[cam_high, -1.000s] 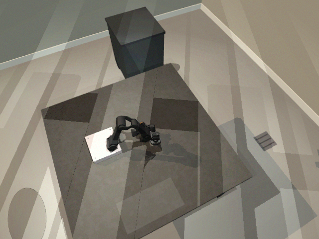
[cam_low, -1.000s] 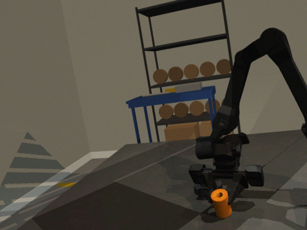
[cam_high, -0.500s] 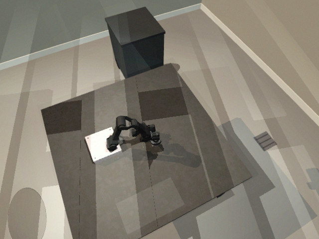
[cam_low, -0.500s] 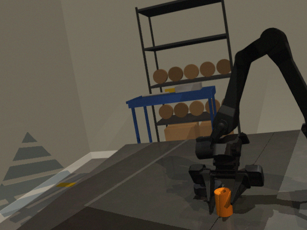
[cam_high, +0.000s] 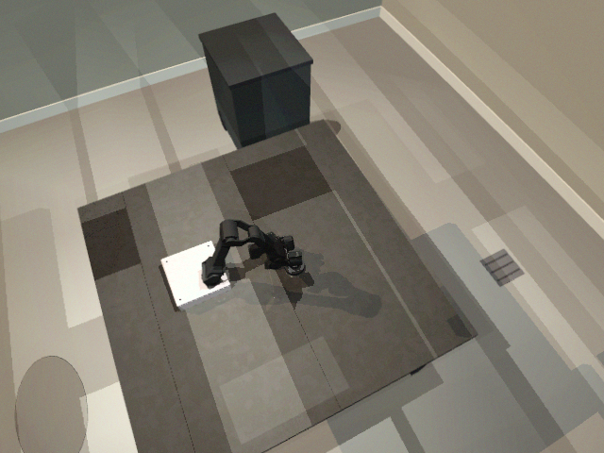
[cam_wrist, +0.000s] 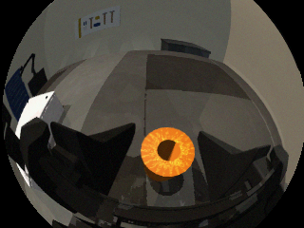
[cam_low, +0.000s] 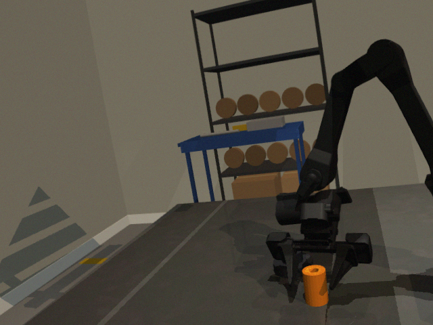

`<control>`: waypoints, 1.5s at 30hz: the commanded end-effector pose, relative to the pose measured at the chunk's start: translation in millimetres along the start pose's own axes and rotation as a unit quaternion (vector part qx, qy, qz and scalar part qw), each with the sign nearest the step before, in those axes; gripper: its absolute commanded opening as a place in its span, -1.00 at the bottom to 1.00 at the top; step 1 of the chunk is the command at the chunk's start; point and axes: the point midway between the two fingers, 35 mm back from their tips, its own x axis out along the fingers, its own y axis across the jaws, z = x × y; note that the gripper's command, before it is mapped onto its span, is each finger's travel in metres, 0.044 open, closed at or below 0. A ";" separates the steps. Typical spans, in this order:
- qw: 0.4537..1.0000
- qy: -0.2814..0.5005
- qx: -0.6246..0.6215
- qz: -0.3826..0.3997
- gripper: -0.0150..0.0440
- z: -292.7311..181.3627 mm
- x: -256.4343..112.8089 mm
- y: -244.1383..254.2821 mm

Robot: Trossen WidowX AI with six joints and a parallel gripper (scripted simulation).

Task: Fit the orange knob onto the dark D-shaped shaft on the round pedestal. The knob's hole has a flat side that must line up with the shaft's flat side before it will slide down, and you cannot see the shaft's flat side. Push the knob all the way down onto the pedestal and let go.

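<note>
The orange knob [cam_low: 316,288] [cam_wrist: 151,153] stands upright on the dark table top, its hole facing up. It is hidden in the top view. My gripper [cam_low: 311,287] [cam_wrist: 167,131] is open, with one finger on each side of the knob and a gap on both sides in the wrist view. The round dark pedestal [cam_high: 294,273] shows just past the gripper in the top view, partly covered by a finger. The knob stands beside it, off the shaft. The shaft cannot be made out in any view.
The white base plate [cam_high: 182,277] [cam_wrist: 39,108] carries the arm. A dark cabinet [cam_high: 273,102] stands beyond the table top [cam_high: 273,185]. The exterior view shows a blue workbench [cam_low: 244,139] and a shelf rack [cam_low: 262,61] in the background.
</note>
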 end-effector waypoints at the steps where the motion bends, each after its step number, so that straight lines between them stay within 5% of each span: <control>1: 1.000 0.000 0.000 0.000 0.92 0.1 0.0 -0.2; 21: 1.000 0.007 0.001 0.003 1.00 70.0 -38.6 -0.1; 27: 0.968 0.243 0.026 0.066 1.00 68.8 -26.4 7.9; 33: 0.879 0.477 0.004 0.011 1.00 88.2 -44.6 1.2; 45: 0.867 0.499 -0.002 -0.002 1.00 92.1 -48.0 -0.5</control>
